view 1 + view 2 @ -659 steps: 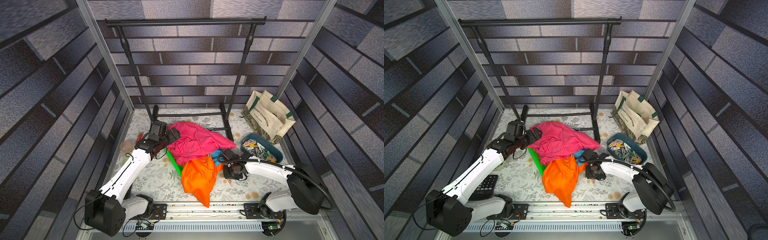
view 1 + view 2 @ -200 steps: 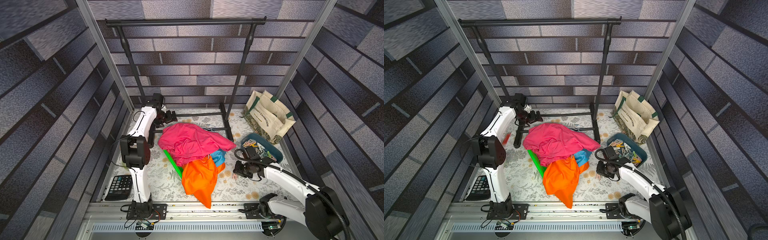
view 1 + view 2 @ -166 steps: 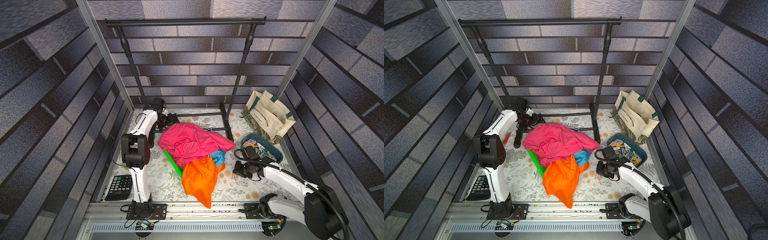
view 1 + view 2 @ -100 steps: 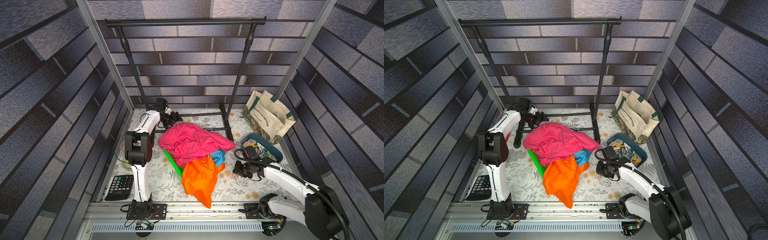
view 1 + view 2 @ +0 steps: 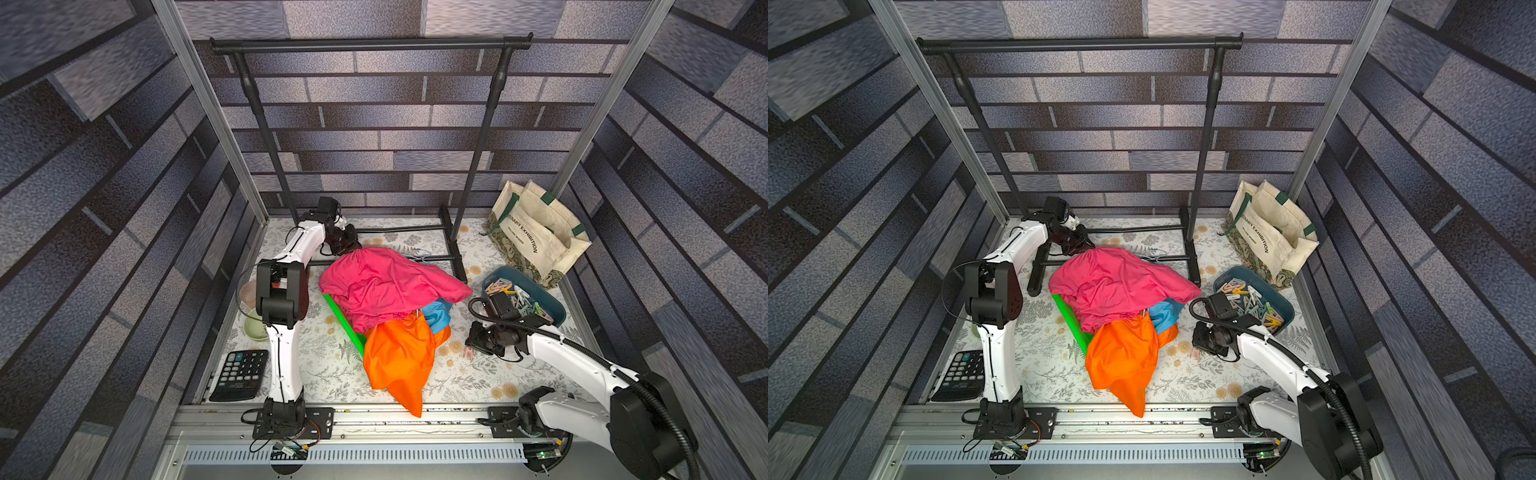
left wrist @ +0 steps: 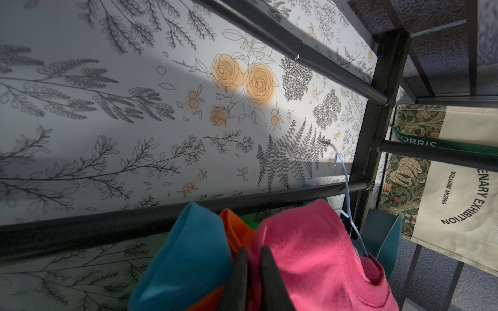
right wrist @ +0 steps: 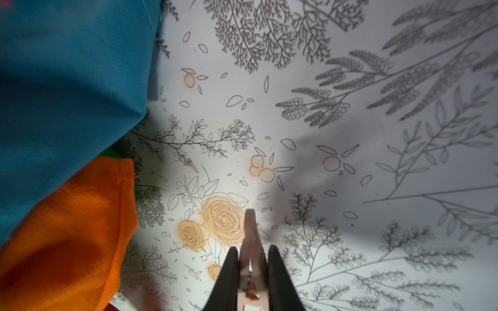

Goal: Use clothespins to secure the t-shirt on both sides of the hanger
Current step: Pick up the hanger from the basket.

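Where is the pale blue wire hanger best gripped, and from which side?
On the pale blue wire hanger, probably the bare neck below the hook, coming from the back by the black rack: only that sticks out of the crumpled pink t-shirt; its arms are hidden under cloth.

White shells are being noted on the left arm (image 5: 297,249) and right arm (image 5: 569,357); black joint housings (image 5: 278,299) are being recorded; a corrugated black cable (image 5: 683,434) is being seen on the right arm; a thin black wire (image 5: 237,291) is being seen on the left; black base plates (image 5: 316,417) are being shown with screws.
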